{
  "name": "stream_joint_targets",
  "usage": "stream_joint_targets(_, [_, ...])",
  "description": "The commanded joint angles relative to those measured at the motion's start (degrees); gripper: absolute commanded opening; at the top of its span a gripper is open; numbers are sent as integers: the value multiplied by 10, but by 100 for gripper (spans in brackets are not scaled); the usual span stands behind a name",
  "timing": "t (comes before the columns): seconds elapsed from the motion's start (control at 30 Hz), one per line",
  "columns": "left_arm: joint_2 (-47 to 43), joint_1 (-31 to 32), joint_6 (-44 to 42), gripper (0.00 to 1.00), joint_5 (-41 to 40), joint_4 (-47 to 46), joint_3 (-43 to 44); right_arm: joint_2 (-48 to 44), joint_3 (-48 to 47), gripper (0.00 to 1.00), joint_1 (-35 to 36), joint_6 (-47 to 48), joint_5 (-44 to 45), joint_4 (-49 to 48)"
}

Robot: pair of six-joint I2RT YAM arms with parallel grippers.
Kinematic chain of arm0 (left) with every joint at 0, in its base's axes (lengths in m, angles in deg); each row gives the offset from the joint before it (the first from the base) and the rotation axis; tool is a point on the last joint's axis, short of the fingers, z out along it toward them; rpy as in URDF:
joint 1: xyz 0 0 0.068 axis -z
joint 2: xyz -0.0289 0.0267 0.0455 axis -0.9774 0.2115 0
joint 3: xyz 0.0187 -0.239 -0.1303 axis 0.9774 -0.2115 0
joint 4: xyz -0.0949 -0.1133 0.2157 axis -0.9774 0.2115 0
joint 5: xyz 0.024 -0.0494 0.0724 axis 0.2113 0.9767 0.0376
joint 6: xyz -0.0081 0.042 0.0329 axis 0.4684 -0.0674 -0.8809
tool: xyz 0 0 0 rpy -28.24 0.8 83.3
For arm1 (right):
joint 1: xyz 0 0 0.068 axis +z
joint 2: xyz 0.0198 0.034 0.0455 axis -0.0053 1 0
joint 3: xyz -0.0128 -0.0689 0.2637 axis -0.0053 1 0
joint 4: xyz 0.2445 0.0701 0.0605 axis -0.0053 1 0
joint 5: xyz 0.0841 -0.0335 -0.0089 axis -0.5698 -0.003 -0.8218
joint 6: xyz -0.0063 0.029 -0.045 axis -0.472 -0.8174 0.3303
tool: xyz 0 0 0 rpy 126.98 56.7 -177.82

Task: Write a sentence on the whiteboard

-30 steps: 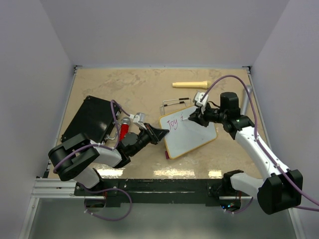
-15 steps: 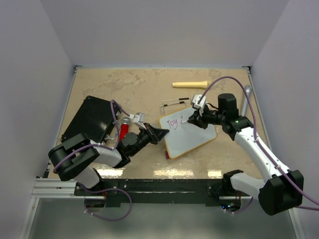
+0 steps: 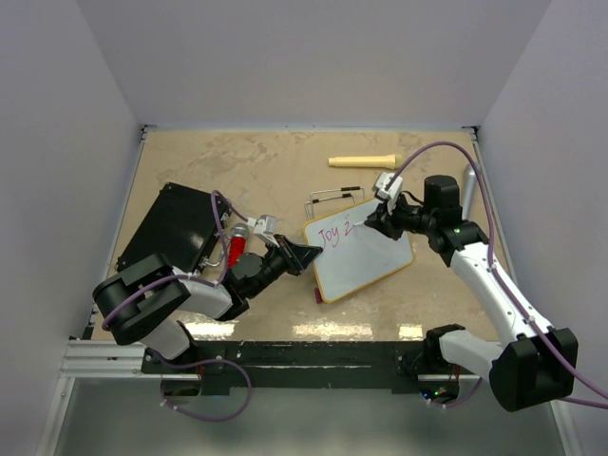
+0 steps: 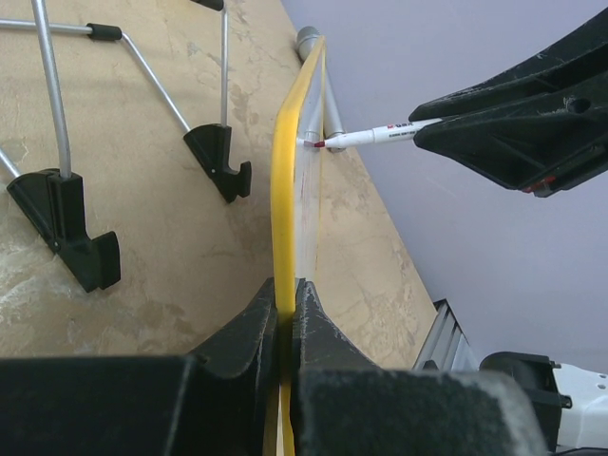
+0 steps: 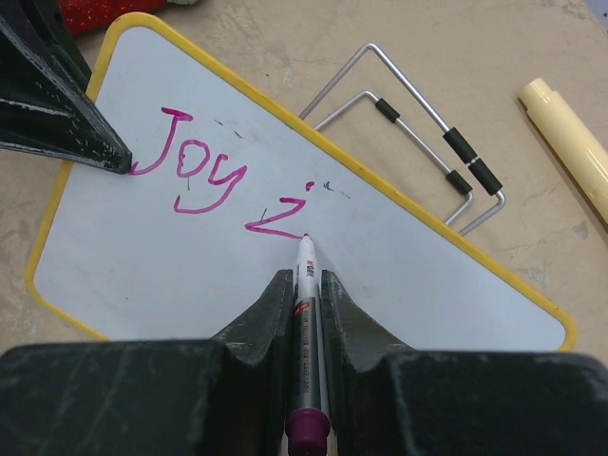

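Whiteboard (image 3: 369,261) sits on the table (image 3: 266,166) between the arms, its yellow left edge pinched between the left gripper's (image 4: 285,296) closed fingers. The right gripper (image 5: 304,277), clamped on a marker (image 5: 307,315), hangs over the board's upper half. The tip seemingly touches the sentence (image 5: 204,176), "Joy i", at its last stroke.
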Motion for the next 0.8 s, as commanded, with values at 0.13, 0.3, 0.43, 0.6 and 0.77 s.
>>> stream_joint_targets(0.13, [9,4,-47,0,16,-8,0,8,-35,0,-1,-11,-24,-28])
stream_joint_targets(0.3, [14,4,-46,0,18,-10,1,14,-36,0,-1,-23,-15,-44])
stream_joint_targets(0.43, [11,5,-46,0,18,-9,1,24,-34,0,-1,-21,-9,-42])
stream_joint_targets(0.6, [8,4,-46,0,18,-9,0,21,-27,0,0,-3,-16,-15])
stream_joint_targets(0.77, [7,4,-46,0,18,-9,-1,8,-17,0,1,22,-25,23])
